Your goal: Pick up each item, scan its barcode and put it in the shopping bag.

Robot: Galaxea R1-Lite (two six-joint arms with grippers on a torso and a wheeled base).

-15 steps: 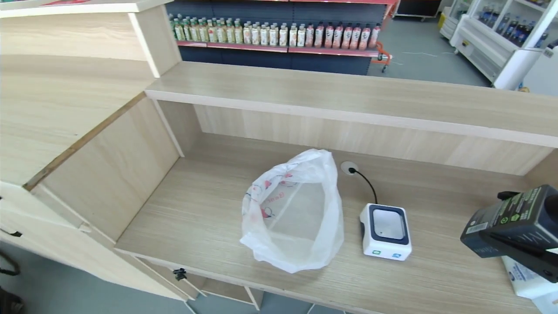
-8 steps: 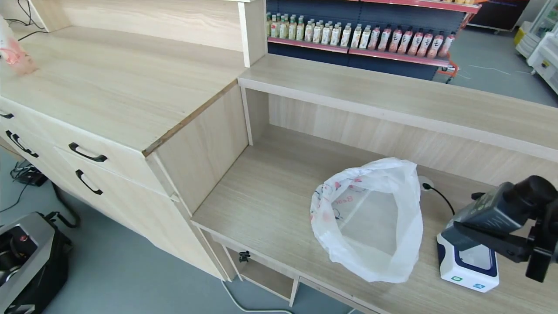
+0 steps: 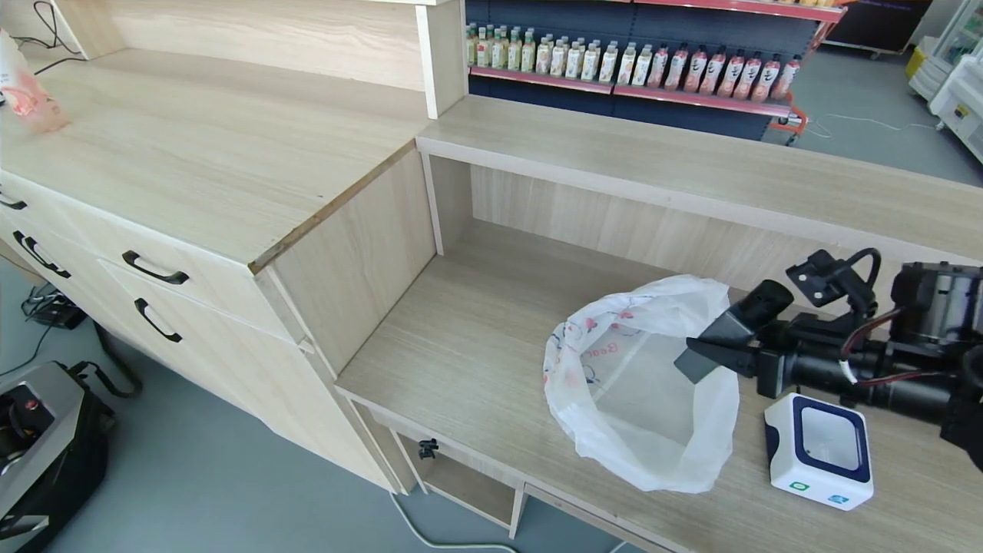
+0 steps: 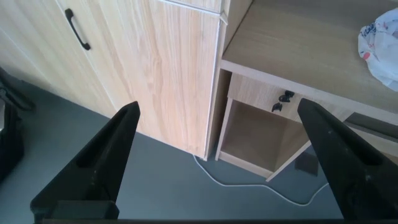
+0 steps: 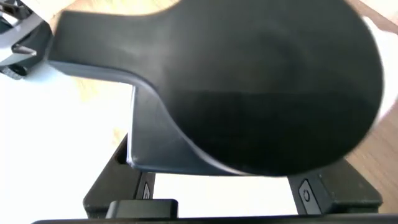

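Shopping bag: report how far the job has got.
Done: nothing visible inside the translucent white plastic shopping bag yet. In hand: the right gripper holds a dark capped bottle over the bag's mouth, beside the white box-shaped scanner. To do: release it into the bag; whether it was scanned cannot be told. The left gripper hangs open, empty.

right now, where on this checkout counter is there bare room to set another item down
Bare: the lower desk between the cabinet side panel and the shopping bag; also most of the raised counter top. Crowded: the right end, where bag, scanner and the right arm's jaws, shut on a dark item, sit together.
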